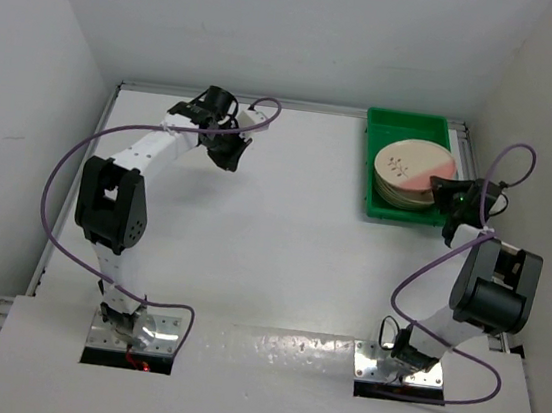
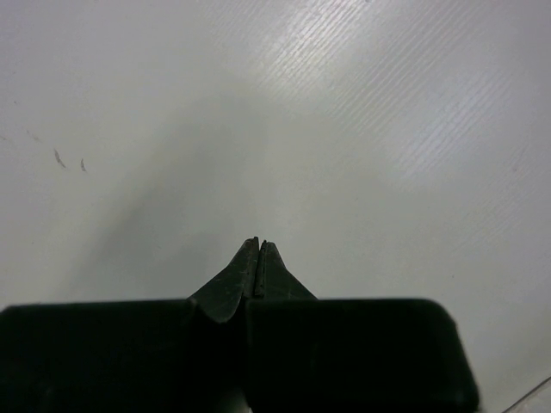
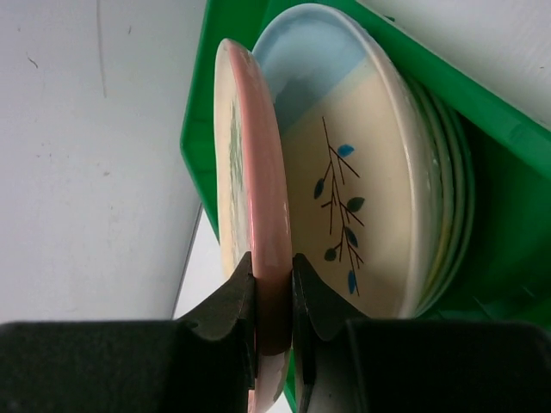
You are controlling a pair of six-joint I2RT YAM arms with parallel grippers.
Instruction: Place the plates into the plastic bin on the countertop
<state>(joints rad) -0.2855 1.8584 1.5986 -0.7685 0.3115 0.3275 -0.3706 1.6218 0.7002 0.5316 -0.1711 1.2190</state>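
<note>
A bright green plastic bin [image 1: 386, 129] sits at the back right of the white countertop [image 1: 282, 238]. In it lies a stack of cream plates [image 1: 404, 187]; the top one [image 1: 412, 166] has a pink segment. My right gripper [image 1: 455, 200] is at the bin's right side, shut on the pink rim of that top plate [image 3: 258, 198], which stands tilted over the stack. Under it a plate with a blue segment and sprig motif [image 3: 344, 172] lies in the bin [image 3: 508, 198]. My left gripper [image 1: 230, 153] is shut and empty above bare countertop at the back left [image 2: 259, 243].
White walls bound the countertop on the left, back and right. The bin stands close to the right wall and back edge. Purple cables loop from both arms.
</note>
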